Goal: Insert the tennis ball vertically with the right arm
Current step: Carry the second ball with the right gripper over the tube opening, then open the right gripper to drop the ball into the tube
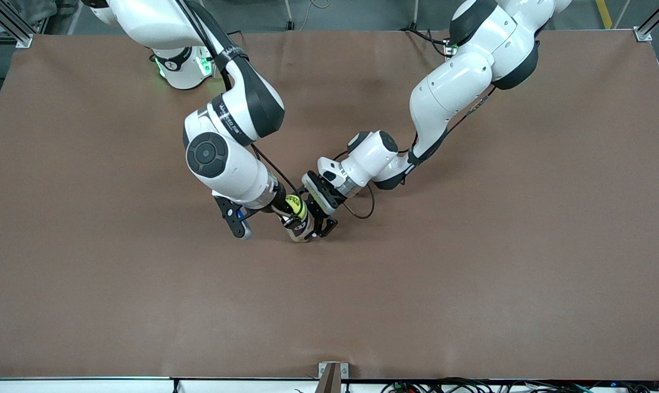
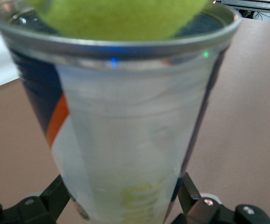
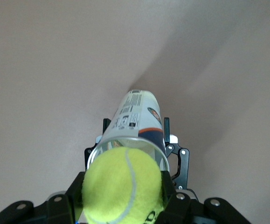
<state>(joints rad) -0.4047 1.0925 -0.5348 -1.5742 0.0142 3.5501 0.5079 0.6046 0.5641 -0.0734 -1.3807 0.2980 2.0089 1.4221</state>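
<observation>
A fuzzy yellow-green tennis ball [image 3: 124, 184] with a pale curved seam sits clamped between the black fingers of the right gripper [image 3: 124, 205], directly over the round open mouth of a clear plastic can [image 3: 135, 128]. The can is a smooth, slightly tapered tube with a thin metal rim, a printed label in white, dark blue and orange, and see-through walls; in the left wrist view the ball [image 2: 121, 16] fills the rim and its lower curve dips just into the opening of the can [image 2: 125, 140]. The left gripper [image 1: 323, 221] is open around the can's lower part, one finger [image 2: 193, 198] on each side of it, and the can stands upright with its base on the table [image 1: 471, 284]. From the front camera, the can [image 1: 301, 228], the ball [image 1: 295, 206] and the right gripper [image 1: 286, 210] crowd together near the middle of the tabletop, somewhat toward the edge nearest that camera. The tabletop is a flat, matte brown sheet, bare and wide on all sides of the group, with long open stretches out to both ends and to every corner.
</observation>
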